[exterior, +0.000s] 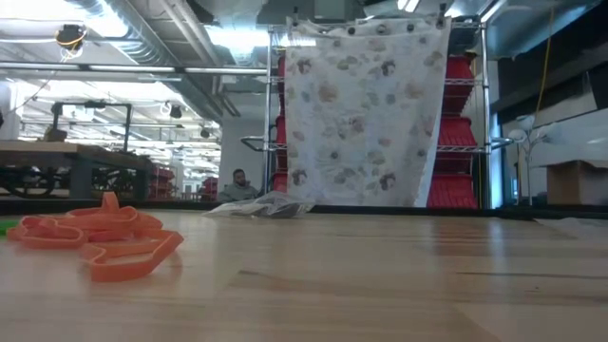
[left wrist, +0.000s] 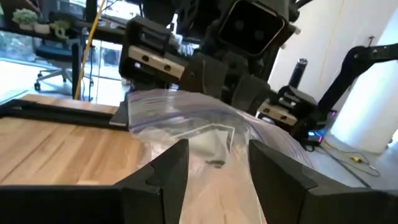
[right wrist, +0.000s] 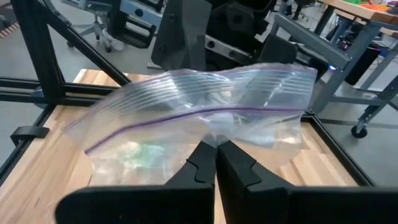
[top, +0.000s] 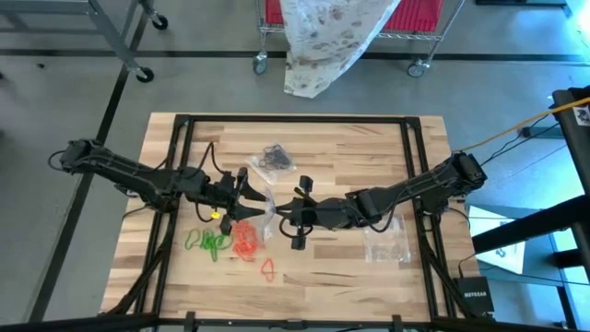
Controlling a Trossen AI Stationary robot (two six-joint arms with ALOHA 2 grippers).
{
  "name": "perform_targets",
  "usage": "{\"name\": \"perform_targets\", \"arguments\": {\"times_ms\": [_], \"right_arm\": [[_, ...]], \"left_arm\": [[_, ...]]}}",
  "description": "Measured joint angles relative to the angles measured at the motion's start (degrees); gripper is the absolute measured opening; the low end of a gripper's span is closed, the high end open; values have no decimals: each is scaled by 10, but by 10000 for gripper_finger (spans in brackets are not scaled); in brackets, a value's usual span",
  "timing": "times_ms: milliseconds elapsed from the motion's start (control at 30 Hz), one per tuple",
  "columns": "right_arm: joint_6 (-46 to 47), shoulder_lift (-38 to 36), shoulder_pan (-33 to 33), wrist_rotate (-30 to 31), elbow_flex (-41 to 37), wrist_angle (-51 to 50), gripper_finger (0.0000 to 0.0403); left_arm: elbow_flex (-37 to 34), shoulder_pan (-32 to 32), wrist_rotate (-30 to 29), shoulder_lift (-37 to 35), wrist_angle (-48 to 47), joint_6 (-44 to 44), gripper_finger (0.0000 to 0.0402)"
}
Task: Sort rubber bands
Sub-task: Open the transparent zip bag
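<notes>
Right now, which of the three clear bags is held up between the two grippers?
The middle bag, pinched by the right gripper beside the left gripper. The bag with black bands and the empty bag lie flat, untouched.

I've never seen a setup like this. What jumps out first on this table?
Two dark arms meet mid-table over a clear zip bag: the right gripper is shut on its edge, and the left gripper is open, facing it. Below them lie bright green rubber bands and orange-red rubber bands. Another bag holding black bands sits toward the far edge.
</notes>
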Motion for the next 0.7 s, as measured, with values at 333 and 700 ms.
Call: {"name": "perform_targets", "arguments": {"times_ms": [333,700], "right_arm": [[-1,0,0,-4,1,5,4],[18,0,-3,-6,1,6,4]], "left_arm": [[0,0,-6,13,-18,6,156],[0,0,-26,13,-12,22,99]]}}
